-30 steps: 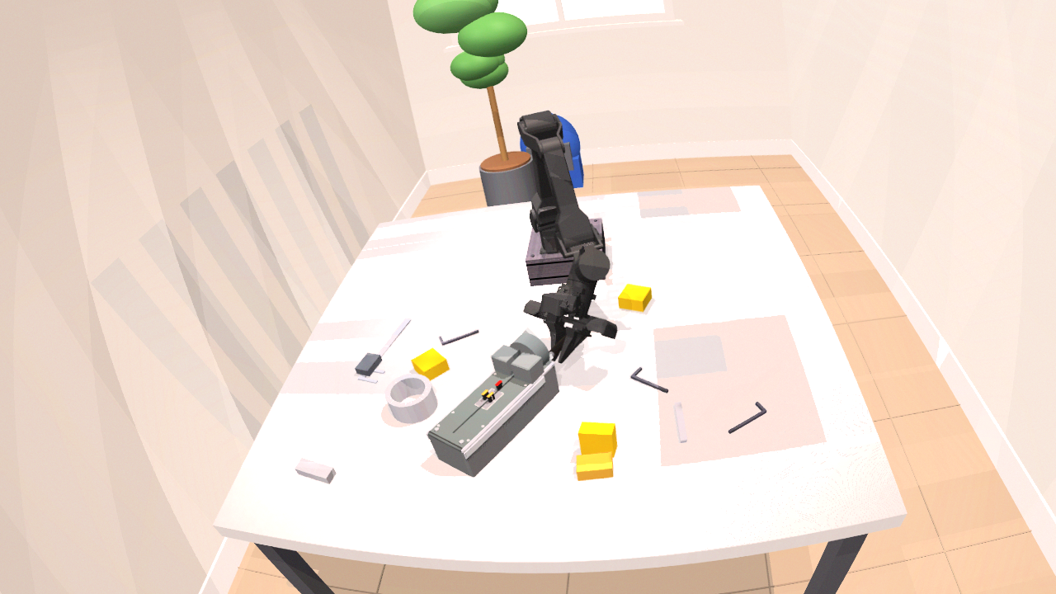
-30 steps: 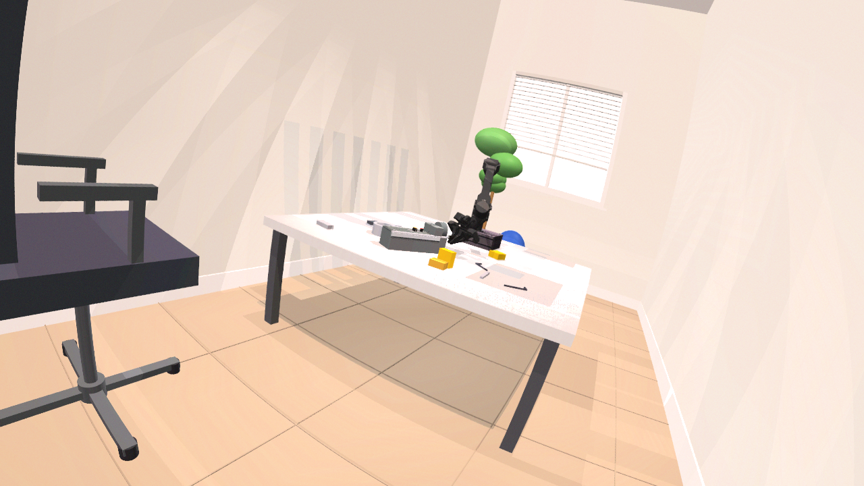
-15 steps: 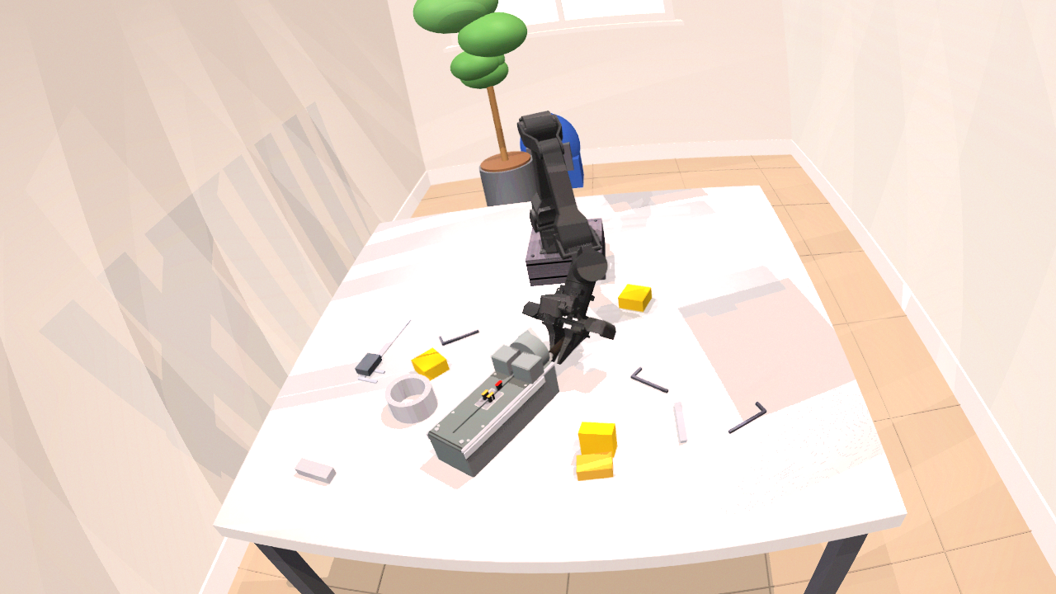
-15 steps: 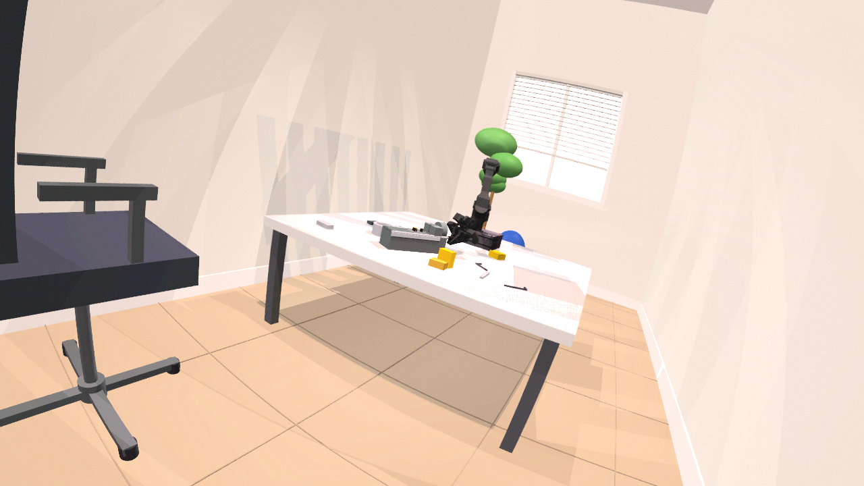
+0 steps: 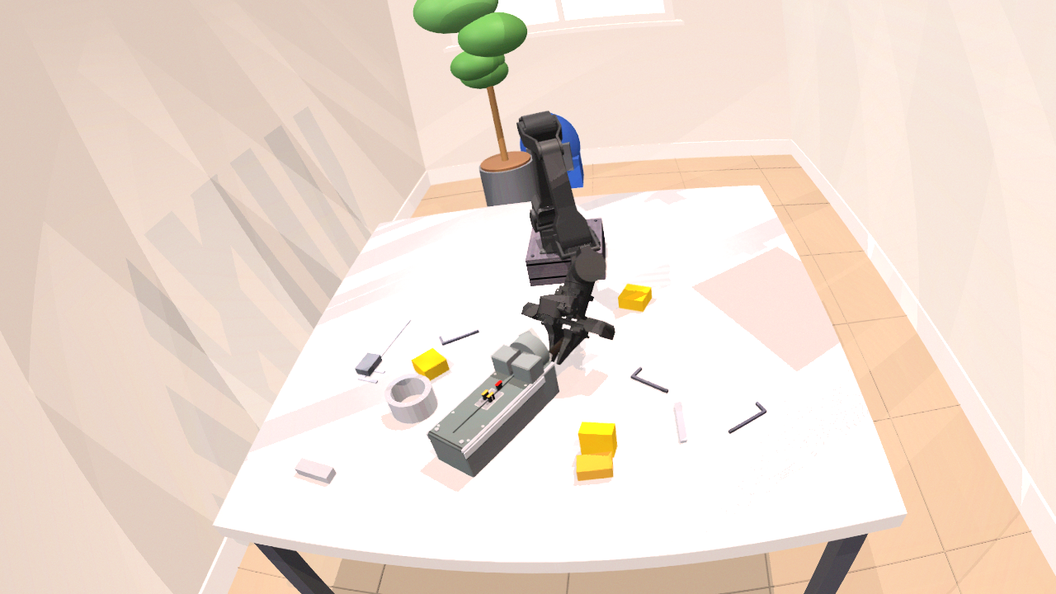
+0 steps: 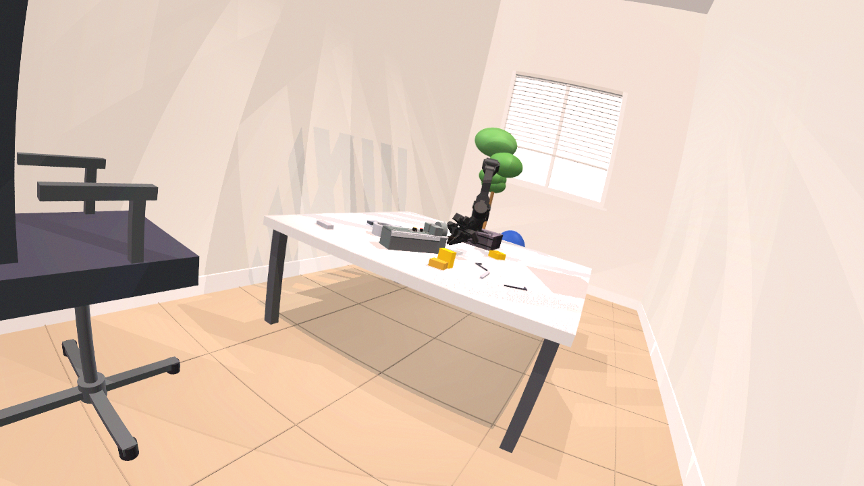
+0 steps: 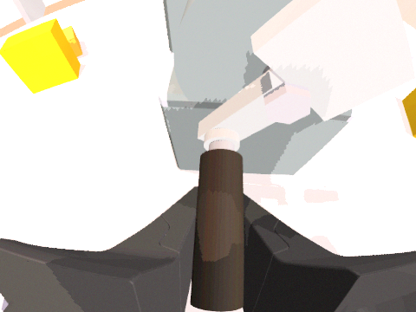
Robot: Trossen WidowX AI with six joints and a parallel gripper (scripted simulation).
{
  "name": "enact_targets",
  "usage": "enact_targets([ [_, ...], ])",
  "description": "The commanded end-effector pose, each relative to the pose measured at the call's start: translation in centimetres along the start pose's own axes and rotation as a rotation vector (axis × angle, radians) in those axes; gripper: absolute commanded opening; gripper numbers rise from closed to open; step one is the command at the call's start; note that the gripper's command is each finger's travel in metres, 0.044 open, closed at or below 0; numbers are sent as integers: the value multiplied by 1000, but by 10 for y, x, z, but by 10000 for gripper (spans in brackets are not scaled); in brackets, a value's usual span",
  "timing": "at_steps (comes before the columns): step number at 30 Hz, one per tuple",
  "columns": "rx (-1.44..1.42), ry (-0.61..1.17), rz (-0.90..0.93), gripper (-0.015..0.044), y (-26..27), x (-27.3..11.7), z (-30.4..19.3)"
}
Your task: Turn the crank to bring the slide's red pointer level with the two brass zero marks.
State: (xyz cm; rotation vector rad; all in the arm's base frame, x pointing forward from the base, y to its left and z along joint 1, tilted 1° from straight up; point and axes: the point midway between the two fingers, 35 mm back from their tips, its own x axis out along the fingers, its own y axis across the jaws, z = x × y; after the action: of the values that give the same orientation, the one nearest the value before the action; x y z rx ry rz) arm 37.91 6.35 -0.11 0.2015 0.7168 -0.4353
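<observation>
Gripper (image 5: 558, 359) (image 6: 449, 240) (image 7: 215, 196) clamped on brown crank handle (image 7: 220, 230), right at machine's far end! Grey machine (image 5: 492, 419) (image 6: 412, 239) mid-table, slanting near-left to far-right. Red pointer (image 5: 499, 384) on top, just far side of brass marks (image 5: 487, 395) (tiny things, these), apparently not level. Yellow blocks (image 5: 596, 440) (image 6: 445, 258) (image 7: 43, 58) near right of machine, grey ring (image 5: 393, 407) left.
</observation>
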Motion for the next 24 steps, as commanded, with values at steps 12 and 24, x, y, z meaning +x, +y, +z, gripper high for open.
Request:
enact_targets([
  [12,-2,16,-16,0,-9,4,-4],
  [24,-2,16,-16,0,-10,5,-4],
])
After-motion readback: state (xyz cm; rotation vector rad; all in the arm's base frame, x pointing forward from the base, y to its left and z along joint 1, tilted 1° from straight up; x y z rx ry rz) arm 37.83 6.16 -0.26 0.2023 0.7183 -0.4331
